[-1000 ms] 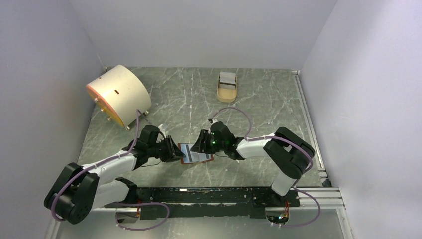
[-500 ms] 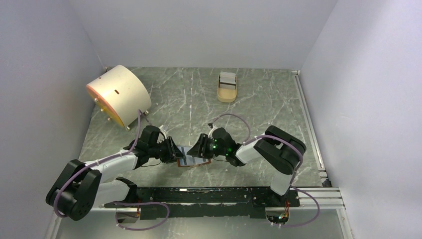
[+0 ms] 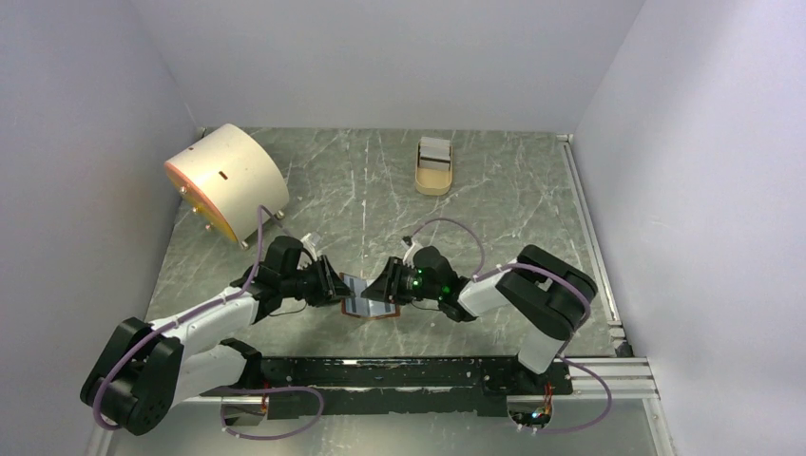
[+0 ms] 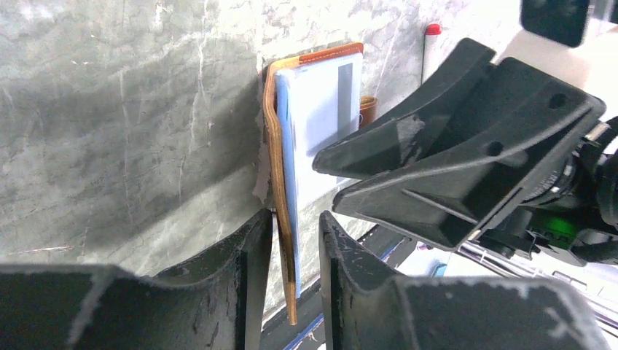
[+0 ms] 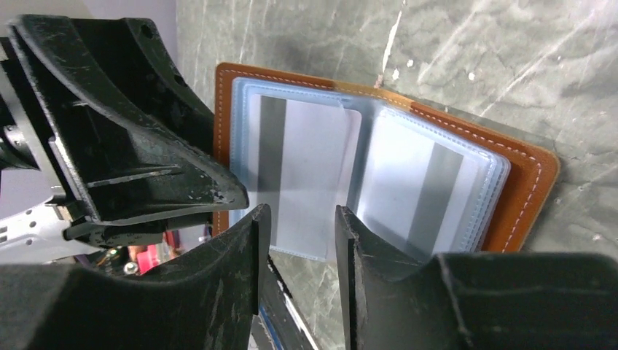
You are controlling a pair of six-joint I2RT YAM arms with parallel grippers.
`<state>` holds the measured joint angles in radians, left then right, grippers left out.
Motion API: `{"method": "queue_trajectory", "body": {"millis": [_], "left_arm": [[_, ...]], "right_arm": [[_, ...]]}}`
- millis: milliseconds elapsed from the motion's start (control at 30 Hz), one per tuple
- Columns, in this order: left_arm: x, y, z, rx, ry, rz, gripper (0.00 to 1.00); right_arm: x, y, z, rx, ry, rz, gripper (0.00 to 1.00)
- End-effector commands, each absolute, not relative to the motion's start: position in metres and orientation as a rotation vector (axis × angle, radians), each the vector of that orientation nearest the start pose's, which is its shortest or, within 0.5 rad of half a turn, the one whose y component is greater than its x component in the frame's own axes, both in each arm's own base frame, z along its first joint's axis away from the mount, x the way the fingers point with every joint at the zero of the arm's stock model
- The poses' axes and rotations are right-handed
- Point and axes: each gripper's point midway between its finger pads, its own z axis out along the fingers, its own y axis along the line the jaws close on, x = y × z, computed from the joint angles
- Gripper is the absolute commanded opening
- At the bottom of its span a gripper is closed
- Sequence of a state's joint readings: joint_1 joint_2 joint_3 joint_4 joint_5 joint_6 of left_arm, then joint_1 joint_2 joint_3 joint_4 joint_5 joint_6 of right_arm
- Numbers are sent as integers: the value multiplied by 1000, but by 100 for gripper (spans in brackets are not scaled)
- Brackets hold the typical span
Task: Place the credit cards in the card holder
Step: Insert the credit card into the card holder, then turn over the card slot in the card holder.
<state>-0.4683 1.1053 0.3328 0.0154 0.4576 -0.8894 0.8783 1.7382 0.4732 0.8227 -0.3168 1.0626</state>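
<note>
Cards (image 5: 306,168) in card holder (image 5: 528,197) apparently bear grey stripes.

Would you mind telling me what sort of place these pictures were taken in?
Most likely a robot test booth in a lab: plain pale walls box in a marbled grey table, and the left arm and right arm are bolted to a black rail at its near edge.
</note>
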Motion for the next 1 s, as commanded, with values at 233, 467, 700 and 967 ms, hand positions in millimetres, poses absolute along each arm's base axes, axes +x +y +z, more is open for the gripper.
{"method": "queue_trajectory", "body": {"millis": [233, 467, 700, 967], "left_arm": [[192, -219, 79, -205, 2473, -1203, 34], [193, -225, 85, -163, 2444, -1247, 15], [192, -232, 94, -105, 2391, -1322, 17], [191, -235, 95, -71, 2368, -1360, 10]], "right_arm": [[205, 334, 28, -168, 2413, 1057, 34], [203, 333, 16, -156, 2432, 1052, 32], [201, 332, 10, -149, 2446, 1052, 31], [199, 333, 7, -144, 2457, 1061, 31]]}}
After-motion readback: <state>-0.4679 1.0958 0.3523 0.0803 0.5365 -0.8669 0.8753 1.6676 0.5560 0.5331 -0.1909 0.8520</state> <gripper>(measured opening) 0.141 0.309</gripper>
